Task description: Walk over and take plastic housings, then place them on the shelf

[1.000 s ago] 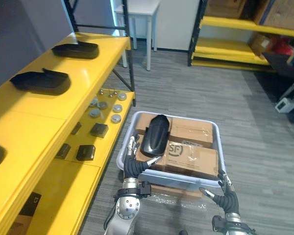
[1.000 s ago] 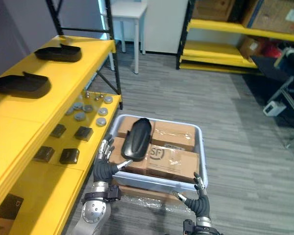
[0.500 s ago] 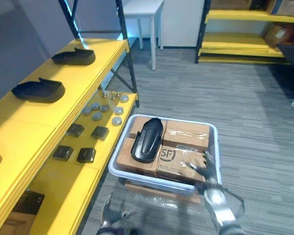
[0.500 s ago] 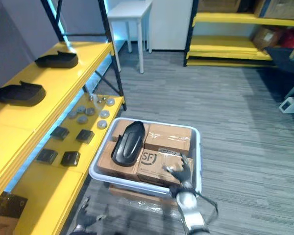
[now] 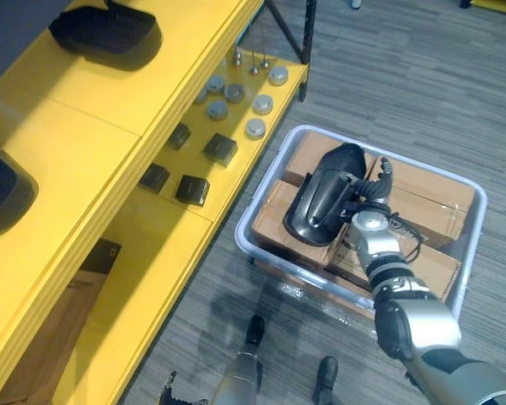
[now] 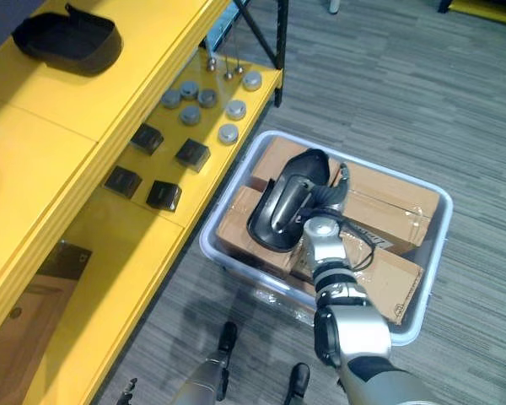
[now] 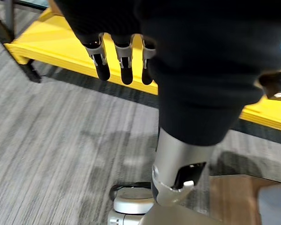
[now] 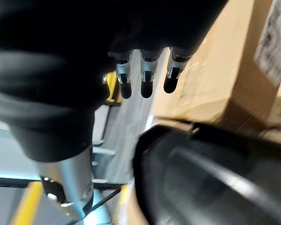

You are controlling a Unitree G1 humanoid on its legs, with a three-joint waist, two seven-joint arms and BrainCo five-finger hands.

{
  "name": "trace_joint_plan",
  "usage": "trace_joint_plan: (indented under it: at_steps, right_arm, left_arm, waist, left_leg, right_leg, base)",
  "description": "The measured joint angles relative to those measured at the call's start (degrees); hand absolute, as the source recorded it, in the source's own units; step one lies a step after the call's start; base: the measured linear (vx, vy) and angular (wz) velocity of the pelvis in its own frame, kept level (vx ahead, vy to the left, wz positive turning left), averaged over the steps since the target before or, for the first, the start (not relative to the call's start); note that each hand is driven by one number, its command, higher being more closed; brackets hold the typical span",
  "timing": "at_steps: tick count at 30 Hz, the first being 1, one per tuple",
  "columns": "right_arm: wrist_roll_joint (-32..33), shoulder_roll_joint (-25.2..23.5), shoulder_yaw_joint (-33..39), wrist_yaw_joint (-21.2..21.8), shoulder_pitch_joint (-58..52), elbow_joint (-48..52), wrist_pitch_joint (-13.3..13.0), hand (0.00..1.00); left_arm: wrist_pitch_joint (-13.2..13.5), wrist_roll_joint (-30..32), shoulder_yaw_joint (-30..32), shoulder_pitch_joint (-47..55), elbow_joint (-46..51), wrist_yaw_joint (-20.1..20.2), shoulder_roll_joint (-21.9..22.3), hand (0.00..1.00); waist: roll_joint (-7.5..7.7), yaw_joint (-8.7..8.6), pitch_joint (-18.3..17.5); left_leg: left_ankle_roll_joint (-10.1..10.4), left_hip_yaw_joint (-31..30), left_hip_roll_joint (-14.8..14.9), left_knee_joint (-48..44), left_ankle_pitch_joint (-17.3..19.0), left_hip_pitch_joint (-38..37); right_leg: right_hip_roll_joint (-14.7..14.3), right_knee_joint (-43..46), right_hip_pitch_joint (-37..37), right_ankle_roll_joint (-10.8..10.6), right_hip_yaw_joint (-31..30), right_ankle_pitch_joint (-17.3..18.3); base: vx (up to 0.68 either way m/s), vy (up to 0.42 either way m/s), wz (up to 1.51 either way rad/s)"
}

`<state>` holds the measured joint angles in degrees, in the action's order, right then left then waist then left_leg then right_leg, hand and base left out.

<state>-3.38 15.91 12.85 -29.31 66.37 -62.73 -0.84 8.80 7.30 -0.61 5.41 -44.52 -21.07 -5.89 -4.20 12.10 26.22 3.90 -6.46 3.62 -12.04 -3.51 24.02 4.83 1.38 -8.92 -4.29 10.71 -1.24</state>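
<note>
Nearest us, the left hand (image 7: 126, 65) hangs idle above the floor, fingers straight and holding nothing. Farther out, the right hand (image 5: 368, 192) reaches into the grey tote (image 5: 266, 190), fingers extended rather than curled, with nothing in its hold. The black plastic housing (image 5: 319, 198) lies just beside it at its 9 o'clock, resting hollow side down on the cardboard boxes (image 5: 422, 207) that fill the tote. We cannot tell whether the hand already touches it.

Beyond the tote, at its 10 o'clock, the lower shelf (image 5: 169, 245) carries dark blocks (image 5: 221, 149) and grey discs (image 5: 255, 128). Above it, the upper shelf (image 5: 110, 101) holds two more housings, one at 11 o'clock (image 5: 105, 34) and one at 9 o'clock (image 5: 4, 190), with bare yellow between them.

We judge the step in hand to be the take, with the grasp not yet made. The next move calls for closing fingers and thumb on the housing's edge, lifting it clear of the tote wall, and carrying it toward 10 o'clock.
</note>
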Motion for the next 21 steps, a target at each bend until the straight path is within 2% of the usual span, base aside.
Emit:
trace_joint_plan:
  at_steps: [3,8,15,16,21]
  right_arm:
    - [-1.67,2.33,-0.90,-0.62,2.64,-1.40,1.03,0.00]
    - [-3.95,2.89,-3.89,-0.98,4.00,-3.78,2.01,0.00]
    - [-4.35,4.32,-7.80,4.15,4.30,-8.84,3.15,0.00]
    - [-5.20,4.69,-8.48,5.12,4.37,-9.03,3.43,1.00]
    - [-6.46,6.40,-8.36,5.95,5.20,-10.30,4.17,1.00]
  left_arm:
    - [-0.04,-2.35,-1.02,-2.48,-1.68,-0.01,-0.66,0.00]
    - [0.03,-4.92,-2.79,-4.64,-2.79,-0.01,-1.56,0.00]
    - [-0.03,-8.91,-3.13,-7.98,-5.11,0.16,-2.03,0.00]
    - [-0.05,-9.45,-3.08,-8.17,-5.14,0.18,-2.05,0.00]
    - [-0.22,-10.81,-2.91,-9.49,-5.16,0.58,-2.27,0.00]
  waist:
    - [0.51,0.04,0.36]
    - [0.96,0.32,0.95]
    - [2.06,1.00,1.76]
    - [2.26,1.11,1.86]
    - [3.02,1.20,2.05]
  left_leg:
    - [0.13,-1.30,0.07,0.42,-0.78,1.93]
    - [0.33,-2.07,0.53,1.11,-1.54,3.37]
    - [0.58,-3.17,1.71,2.77,-2.88,5.48]
    - [0.64,-3.27,1.87,3.09,-3.07,5.52]
    - [1.24,-3.83,2.21,5.55,-4.22,5.49]
  right_leg:
    - [-0.43,-0.01,-1.59,-0.04,0.93,-0.29]
    - [-1.09,-0.24,-3.05,-0.53,0.93,-1.24]
    - [-2.36,-0.87,-5.32,-1.11,0.69,-3.42]
    - [-2.51,-0.87,-5.46,-1.10,0.69,-3.60]
    - [-2.80,-0.86,-6.35,-1.09,0.69,-3.62]
  base:
    - [-0.01,-0.021,0.17]
    - [0.00,-0.011,0.03]
    - [0.00,-0.009,0.00]
    - [0.00,0.000,0.00]
    - [0.01,-0.022,0.02]
